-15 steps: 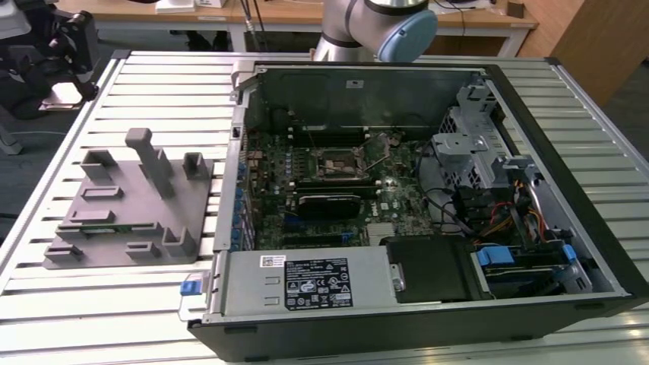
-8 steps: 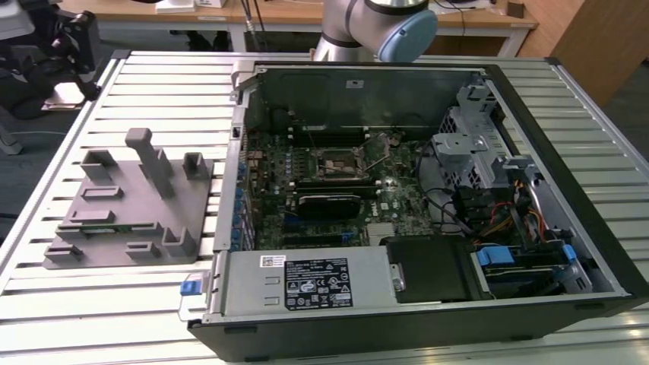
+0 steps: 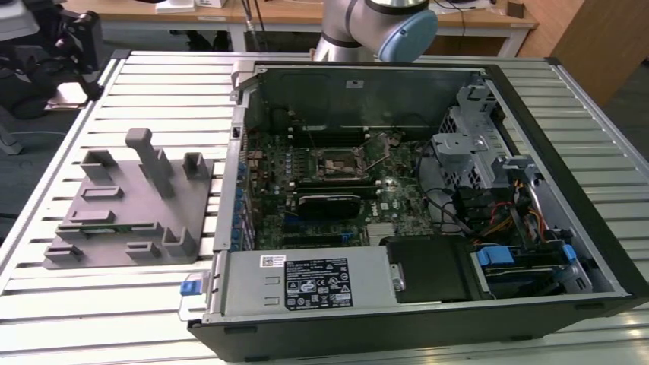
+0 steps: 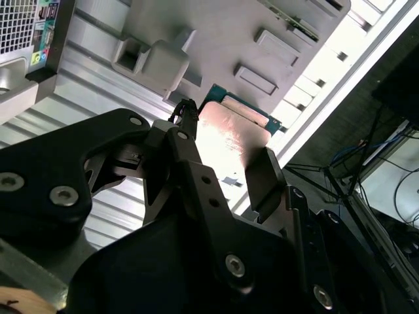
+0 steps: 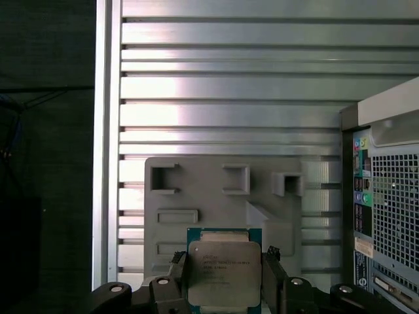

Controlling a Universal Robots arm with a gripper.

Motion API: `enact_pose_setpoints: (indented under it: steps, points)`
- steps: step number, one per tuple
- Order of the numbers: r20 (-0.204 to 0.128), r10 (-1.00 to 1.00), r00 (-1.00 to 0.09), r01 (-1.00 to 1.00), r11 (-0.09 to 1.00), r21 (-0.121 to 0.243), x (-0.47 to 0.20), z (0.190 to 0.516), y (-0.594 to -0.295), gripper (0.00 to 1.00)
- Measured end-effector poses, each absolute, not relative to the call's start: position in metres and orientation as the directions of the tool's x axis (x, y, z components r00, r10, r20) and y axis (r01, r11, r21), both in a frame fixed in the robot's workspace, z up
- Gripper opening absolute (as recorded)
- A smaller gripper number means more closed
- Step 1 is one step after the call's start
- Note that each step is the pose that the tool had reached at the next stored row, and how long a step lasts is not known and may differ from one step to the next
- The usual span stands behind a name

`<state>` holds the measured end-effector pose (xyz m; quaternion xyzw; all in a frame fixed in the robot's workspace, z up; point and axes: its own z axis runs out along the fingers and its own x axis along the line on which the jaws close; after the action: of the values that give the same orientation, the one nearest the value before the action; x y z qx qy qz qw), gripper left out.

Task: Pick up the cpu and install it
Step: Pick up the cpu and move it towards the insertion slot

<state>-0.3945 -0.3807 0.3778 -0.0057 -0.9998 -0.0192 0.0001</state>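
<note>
- Between the fingertips of the gripper (image 5: 224, 261), in the first wrist view, sits the cpu (image 5: 224, 278). The two black fingers (image 5: 178, 267) are closed against two opposite edges of it, and its pale metal lid faces the camera.
- It appears to be held up off the grey fixture (image 5: 196, 190), because it looks large against the fixture's pockets. The fixture lies on the slatted metal table (image 5: 229, 98), just beside the open computer case (image 3: 578, 137).
- In the second wrist view the same pinch shows from a lower angle: the lid is bright, and a thin green board edge runs past the fingertips.
- Handling, as a judgement:
  - The chip is light, stiff and flat, so a gentle squeeze should carry it.
  - The edges are thin and smooth, so an off-centre grip could let it tilt or slip.
  - The underside contacts are likely delicate, as is the socket (image 3: 340, 161) on the board inside the case.
  - The sensible hold is therefore by the board's edges, as here, with the chip kept level.
- Writing:
  - The lid carries several lines of small dark print, too fine to make out.
  - In the exterior view a printed label (image 3: 316, 283) sits on the silver box at the case's near end, with a small white sticker beside it; neither is legible.
  - The case's rear panel in the first wrist view shows coloured ports and a sticker.
</note>
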Motion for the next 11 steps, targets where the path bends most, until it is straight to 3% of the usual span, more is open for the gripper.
enact_pose_setpoints:
  steps: [11]
  points:
    - [0.000, 0.011, -1.000, 0.011, 0.999, 0.038, -0.3892, 0.3778, -0.3806, 0.54]
